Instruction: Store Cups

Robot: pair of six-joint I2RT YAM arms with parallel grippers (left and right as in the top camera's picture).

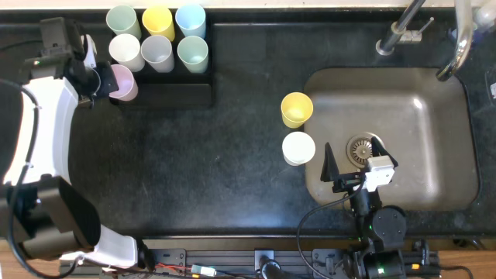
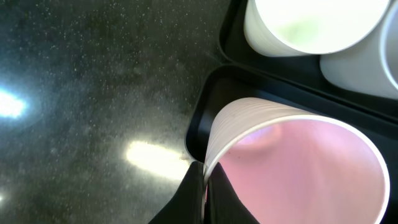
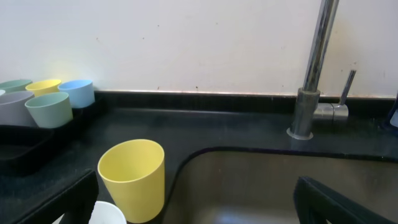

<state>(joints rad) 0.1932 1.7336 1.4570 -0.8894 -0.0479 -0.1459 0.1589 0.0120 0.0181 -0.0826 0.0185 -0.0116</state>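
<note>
Black counter [image 1: 194, 155], sink [image 1: 422, 116] set in its right part, faucet [image 1: 403, 27] behind the sink. Black tray [image 1: 182, 94] at the counter's back left holds six cups upright in two rows: pale green [image 1: 122, 19], yellow [image 1: 157, 21] and blue [image 1: 191, 19] behind, white [image 1: 125, 50], grey [image 1: 157, 51] and green [image 1: 192, 53] in front. Left gripper [image 1: 103, 80] is clenched on the pink cup's [image 1: 122, 82] rim, at the tray's front-left corner; can't tell if it rests there. Right gripper [image 1: 356, 155] is spread wide with nothing in it, over the sink's left side. Loose yellow cup [image 1: 296, 109] and loose white cup [image 1: 298, 148] stand on the counter at the sink's left edge, just beside each other.
</note>
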